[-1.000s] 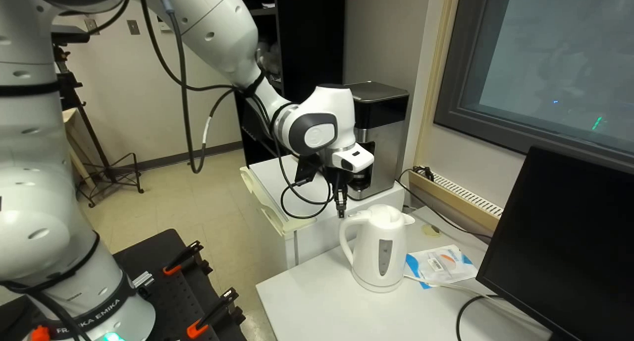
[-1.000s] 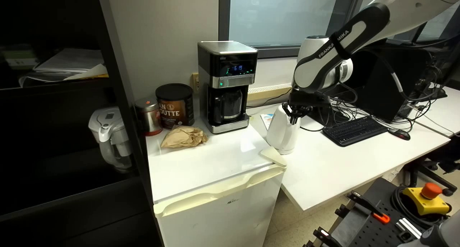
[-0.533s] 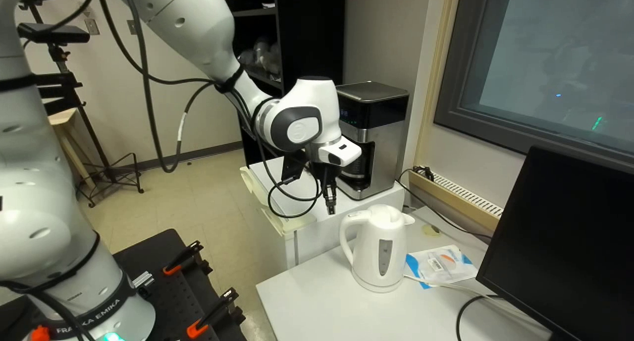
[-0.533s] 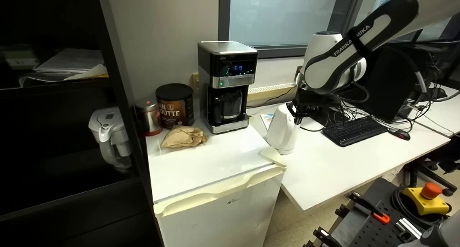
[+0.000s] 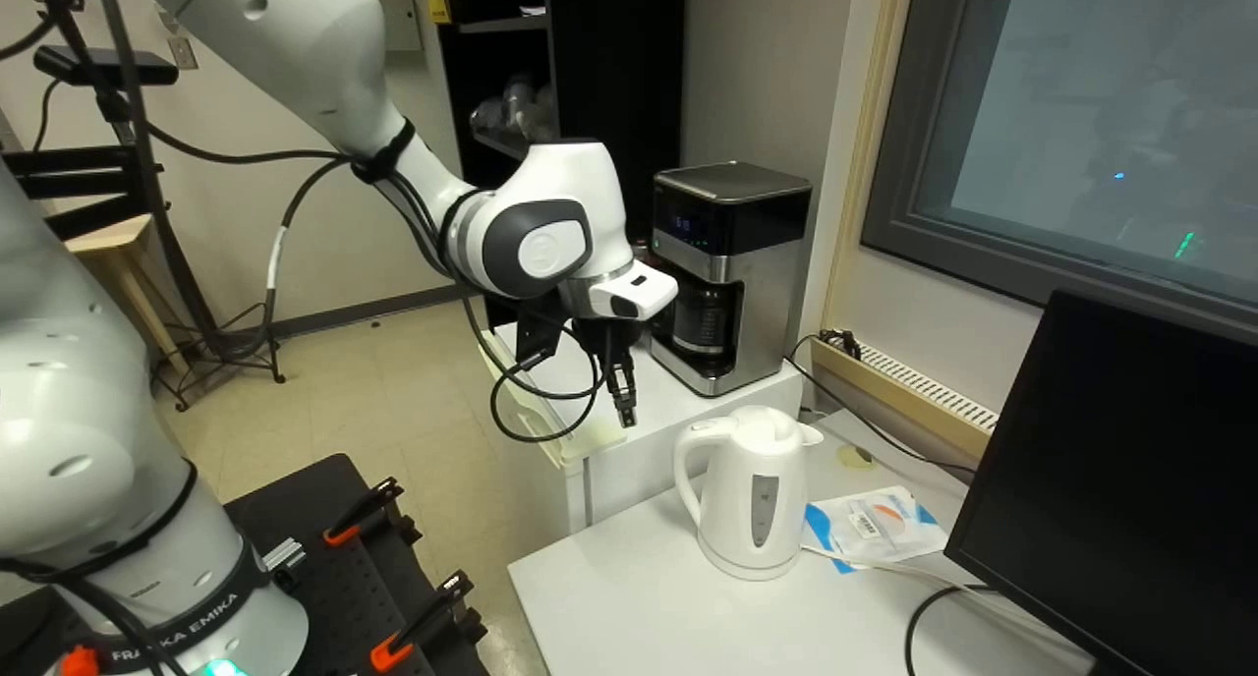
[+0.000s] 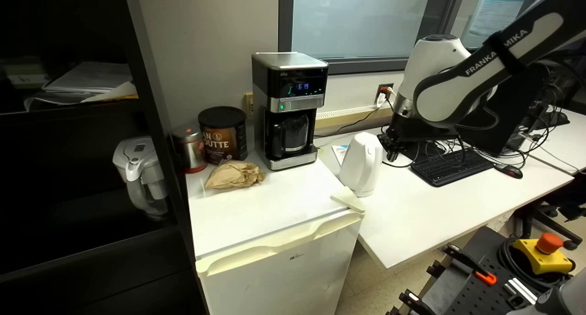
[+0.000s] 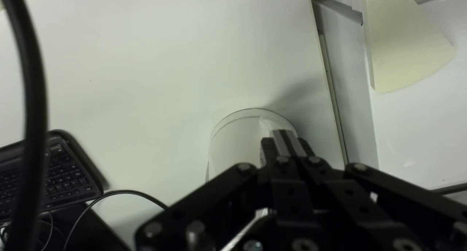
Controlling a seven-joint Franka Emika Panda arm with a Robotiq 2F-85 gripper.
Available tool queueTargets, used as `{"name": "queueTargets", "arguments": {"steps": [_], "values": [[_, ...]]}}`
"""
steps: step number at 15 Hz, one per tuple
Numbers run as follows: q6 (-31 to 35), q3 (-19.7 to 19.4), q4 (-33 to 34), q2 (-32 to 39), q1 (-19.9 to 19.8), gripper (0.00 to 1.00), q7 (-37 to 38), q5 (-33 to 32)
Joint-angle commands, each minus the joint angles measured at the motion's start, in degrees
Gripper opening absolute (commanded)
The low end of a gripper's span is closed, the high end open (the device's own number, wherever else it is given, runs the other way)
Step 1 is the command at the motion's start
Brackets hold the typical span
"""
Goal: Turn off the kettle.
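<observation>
The white jug-shaped kettle (image 5: pixel 729 504) stands upright on the white table, with its loop handle and lid showing in an exterior view. It also shows in an exterior view (image 6: pixel 358 168) and partly in the wrist view (image 7: pixel 233 145), where my gripper hides much of it. My gripper (image 5: pixel 627 419) hangs apart from the kettle, on the handle side and at about lid height. In an exterior view my gripper (image 6: pixel 392 156) is just beside the kettle. In the wrist view my gripper (image 7: pixel 288 134) has its fingertips together with nothing between them.
A coffee maker (image 6: pixel 288 88) stands on the small white fridge (image 6: pixel 270 219) beside the table, with a paper bag (image 6: pixel 234 174) and a coffee can (image 6: pixel 223 134). A keyboard (image 6: pixel 453 166) and a monitor (image 5: pixel 1130 479) are on the table. A packet (image 5: pixel 875 524) lies behind the kettle.
My gripper has moved away from above the kettle's handle, back toward the robot's base. The arm has drawn back with it. The kettle has not moved, and the fingers look shut throughout.
</observation>
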Motion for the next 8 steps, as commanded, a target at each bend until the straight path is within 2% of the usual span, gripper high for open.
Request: {"name": "queueTargets", "arguments": {"steps": [1,8], "values": [[2.09,2.30,-4.77,-4.74,-2.69,0.00,-0.58,-2.34],[3.35,5.36,-8.35,-7.54,-5.44,0.00,-1.61,-1.21]]}}
